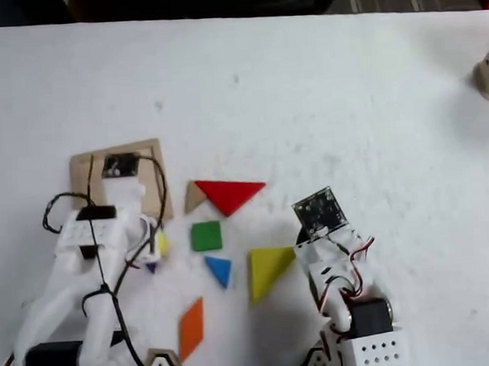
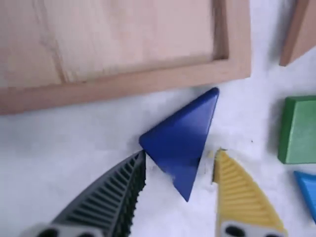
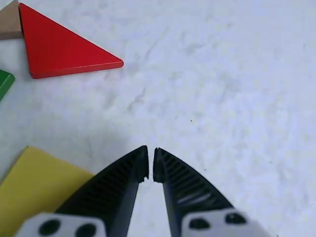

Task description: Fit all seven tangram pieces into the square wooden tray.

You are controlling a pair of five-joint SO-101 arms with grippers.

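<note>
Left tool (image 2: 180, 156) around dark blue triangle (image 2: 185, 132)

Access | tray (image 2: 148, 81) rim stood just beyond blue triangle (image 2: 182, 133), hemming left gripper (image 2: 178, 157) | right gripper (image 3: 150, 163): bare tabletop (image 3: 222, 89) ahead; red triangle (image 3: 54, 47) and yellow triangle (image 3: 34, 187) flanked one side
</note>
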